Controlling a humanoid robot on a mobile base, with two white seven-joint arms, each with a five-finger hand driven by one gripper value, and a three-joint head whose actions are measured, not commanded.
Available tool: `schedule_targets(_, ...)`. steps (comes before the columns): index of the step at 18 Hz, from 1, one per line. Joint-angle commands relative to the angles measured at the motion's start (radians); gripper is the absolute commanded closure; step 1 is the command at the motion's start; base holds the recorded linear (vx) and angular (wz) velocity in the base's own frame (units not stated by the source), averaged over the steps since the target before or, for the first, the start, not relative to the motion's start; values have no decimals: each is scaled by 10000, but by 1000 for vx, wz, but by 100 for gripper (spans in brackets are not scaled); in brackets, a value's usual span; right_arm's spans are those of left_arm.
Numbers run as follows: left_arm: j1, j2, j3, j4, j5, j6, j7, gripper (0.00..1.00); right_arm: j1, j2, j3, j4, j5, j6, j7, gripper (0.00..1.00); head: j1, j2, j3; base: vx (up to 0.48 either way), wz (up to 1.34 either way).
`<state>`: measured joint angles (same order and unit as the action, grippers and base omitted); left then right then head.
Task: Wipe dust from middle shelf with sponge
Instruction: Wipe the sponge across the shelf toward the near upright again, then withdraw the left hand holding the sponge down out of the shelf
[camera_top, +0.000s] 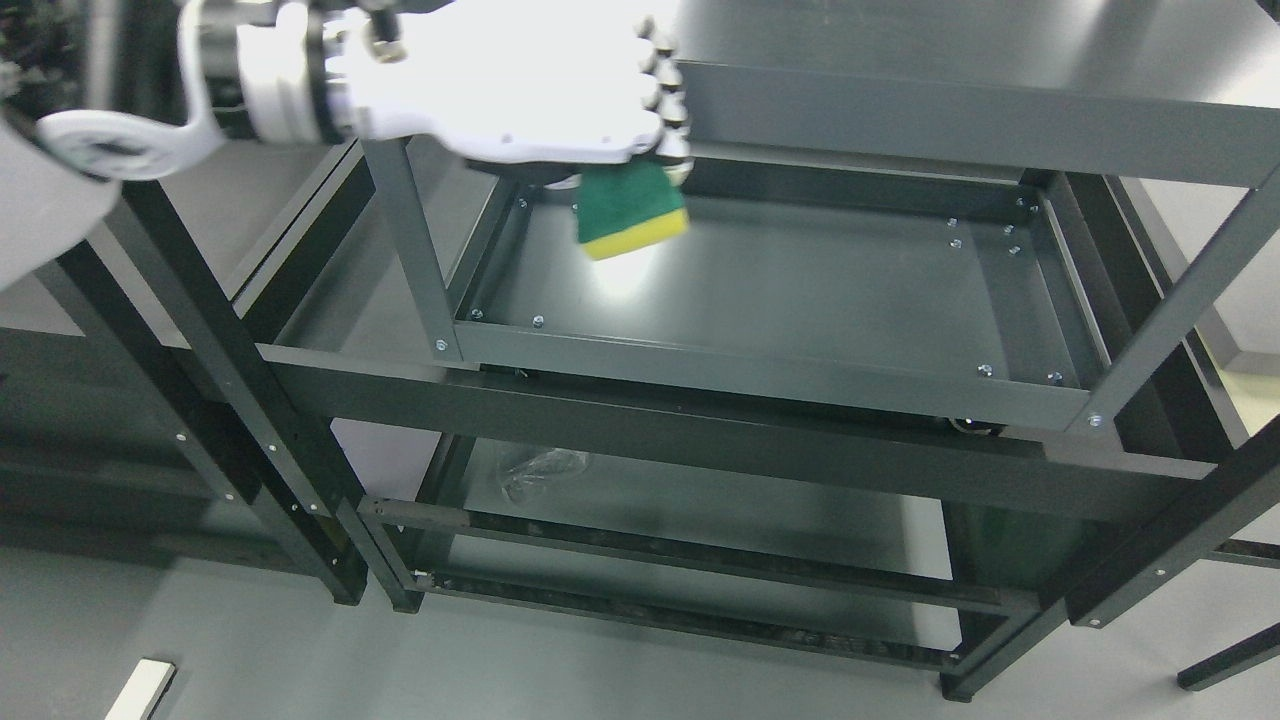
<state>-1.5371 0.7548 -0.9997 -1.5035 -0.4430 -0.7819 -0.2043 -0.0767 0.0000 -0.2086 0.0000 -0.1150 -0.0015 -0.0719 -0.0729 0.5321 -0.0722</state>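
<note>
Head view: no brand, label or legible writing is visible on any surface. The left hand (520, 90), a smooth white moulded shell with dark-jointed fingers (668, 95), enters from the upper left and reaches over the shelving unit; its fingers are curled downward and clamp the upper part of the sponge (630, 208). The sponge is a rectangular block, coarse dark green scouring layer over a yellow foam layer, hanging tilted below the palm above the rear left part of the middle shelf (780, 290); whether it touches the surface cannot be told. The middle shelf is a flat dark grey metal tray with a raised rim, fastened by small bright screws at corners and edges, with a glare patch just beneath the sponge. The top shelf (960, 110) is the same grey sheet metal, carried on angled grey uprights. A lower shelf (700, 500) bears a crumpled clear plastic item (540, 470). A small white rectangular object (140, 690) lies on the grey floor at lower left.
</note>
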Motion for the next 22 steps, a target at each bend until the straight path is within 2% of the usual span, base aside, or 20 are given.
schedule_targets(1,1438,3251,1849,-1347,699,-35,34,100,0,-175,0,-175,0,721,-2,0,0,0,0,0,0)
schedule_targets(3,2646,3251,2492,-1348,1815,-35,80,100,0,-175,0,-175,0,721,-2,0,0,0,0,0,0)
schedule_targets(6,4825,3052,3903,-1393,2404,-35,95,100,0,-175,0,-175,0,721,-2,0,0,0,0,0,0)
schedule_targets(9,7799,2563,5742,-1424,2955,-35,95,100,0,-175,0,-175,0,721,-2,0,0,0,0,0,0)
schedule_targets(12,10561,1445,7461,-1409,3447,-35,95,100,0,-175,0,-175,0,721,-2,0,0,0,0,0,0)
schedule_targets(16,12038,-502,8843,-1210,3678,-35,111,100,-15,-175,0,-175,0,721,-2,0,0,0,0,0,0)
schedule_targets(17,12543,-1266,9333,-1058,3678,-35,95,100,0,-175,0,-175,0,721,-2,0,0,0,0,0,0)
schedule_targets(19,13342,-2572,9705,-720,4043,-35,111,100,0,-175,0,-175,0,721,-2,0,0,0,0,0,0)
schedule_targets(22,14187,-3878,9644,-673,5224,-35,415,100,-15,-175,0,-175,0,721,-2,0,0,0,0,0,0)
